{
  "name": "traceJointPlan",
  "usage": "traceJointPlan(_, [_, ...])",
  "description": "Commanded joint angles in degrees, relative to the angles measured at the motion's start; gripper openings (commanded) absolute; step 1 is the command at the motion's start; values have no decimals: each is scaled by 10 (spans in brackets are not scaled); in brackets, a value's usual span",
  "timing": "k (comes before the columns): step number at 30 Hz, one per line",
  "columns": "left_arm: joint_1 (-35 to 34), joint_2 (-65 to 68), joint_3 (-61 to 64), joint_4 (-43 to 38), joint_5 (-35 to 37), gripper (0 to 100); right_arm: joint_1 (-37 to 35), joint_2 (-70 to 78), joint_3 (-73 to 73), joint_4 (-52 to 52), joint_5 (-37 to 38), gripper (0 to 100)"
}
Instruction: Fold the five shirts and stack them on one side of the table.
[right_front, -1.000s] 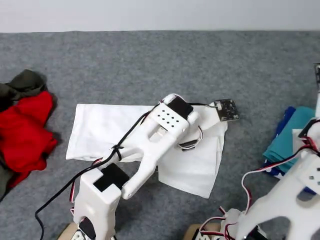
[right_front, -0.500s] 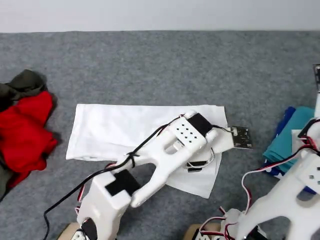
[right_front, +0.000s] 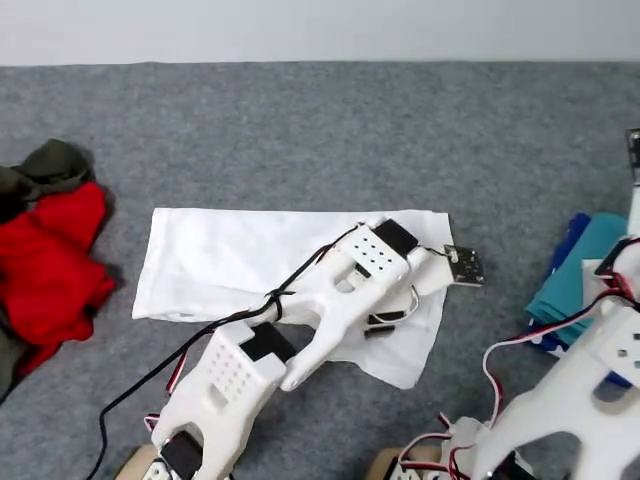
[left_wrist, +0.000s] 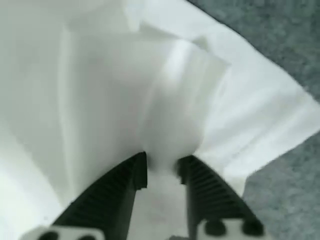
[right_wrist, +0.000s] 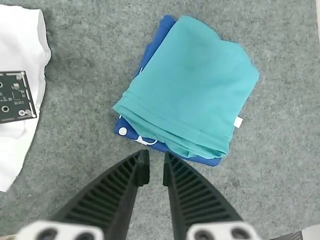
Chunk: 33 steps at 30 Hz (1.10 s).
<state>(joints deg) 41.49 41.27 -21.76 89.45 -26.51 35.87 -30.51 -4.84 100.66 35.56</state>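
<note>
A white shirt (right_front: 220, 260) lies spread across the middle of the grey table, its right part doubled over. My left gripper (left_wrist: 161, 167) is closing on a raised fold of this white shirt (left_wrist: 175, 90), low over its right portion. In the high view the left arm (right_front: 350, 285) stretches over that part of the cloth. My right gripper (right_wrist: 154, 162) hangs shut and holds nothing, just in front of a folded teal shirt (right_wrist: 190, 100) that lies on a folded blue shirt (right_wrist: 145, 135). The same stack (right_front: 575, 285) sits at the table's right edge.
A crumpled red shirt (right_front: 55, 260) and a dark olive shirt (right_front: 45, 165) lie heaped at the left edge. The left arm's camera board (right_front: 463, 265) juts out past the white shirt's right edge. Bare grey carpet (right_front: 350, 130) spans the far side.
The left arm drew back over the white cloth, then came down and began closing on it, shifting the shirt's right flap. The right arm stayed still.
</note>
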Motion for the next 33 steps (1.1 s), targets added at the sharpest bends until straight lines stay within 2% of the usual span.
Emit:
traceJointPlan(1, [4,-5,-51,43,-11,63,9,-14,-2,22,-3,64])
traceJointPlan(6, [16,-5,-118,109,-27,27,8,-14,-2,22,-3,64])
traceJointPlan(17, [66,-7,-116,112,-22,6,9,-14,-4,22,-3,64])
traceJointPlan(27, [84,-171,58,110,-22,6,8,-14,-4,22,-3,64])
traceJointPlan(33, [84,-214,132,109,-24,6,7,-13,-4,21,-3,64])
